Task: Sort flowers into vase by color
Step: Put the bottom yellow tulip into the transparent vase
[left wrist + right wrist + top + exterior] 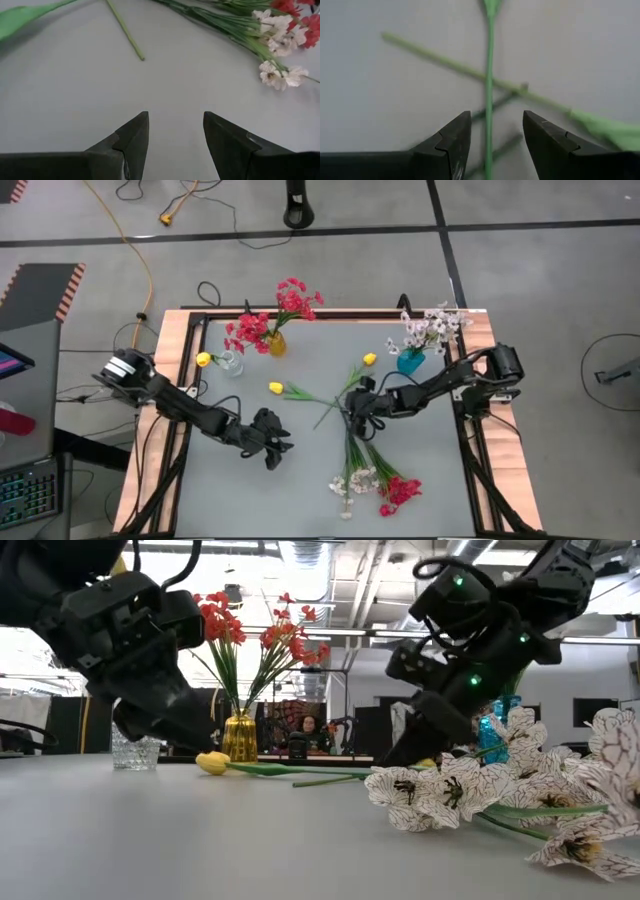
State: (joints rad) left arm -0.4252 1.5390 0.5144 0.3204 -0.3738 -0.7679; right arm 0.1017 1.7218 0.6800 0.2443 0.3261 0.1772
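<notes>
Three vases (276, 343) hold flowers; two yellow tulips (276, 388) and a mixed bunch (372, 480) remain; right gripper (352, 412) and left gripper (274, 450) gape empty.

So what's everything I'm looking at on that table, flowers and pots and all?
Amber vase: one, back of the table, holding red-pink flowers.
Clear glass vase: one, left of the amber one, with a yellow bud.
Blue vase: one, back right, holding white blossoms.
Loose yellow tulips: two, lying mid-table, one left, one nearer the blue vase, stems crossing.
Loose bundle: white and red-pink sprays lying at the front.
Table: one, grey top, wooden rim.
Person: one, far behind the table in the low view.
Left gripper: open, empty, front left.
Right gripper: open, over the crossed stems.
</notes>
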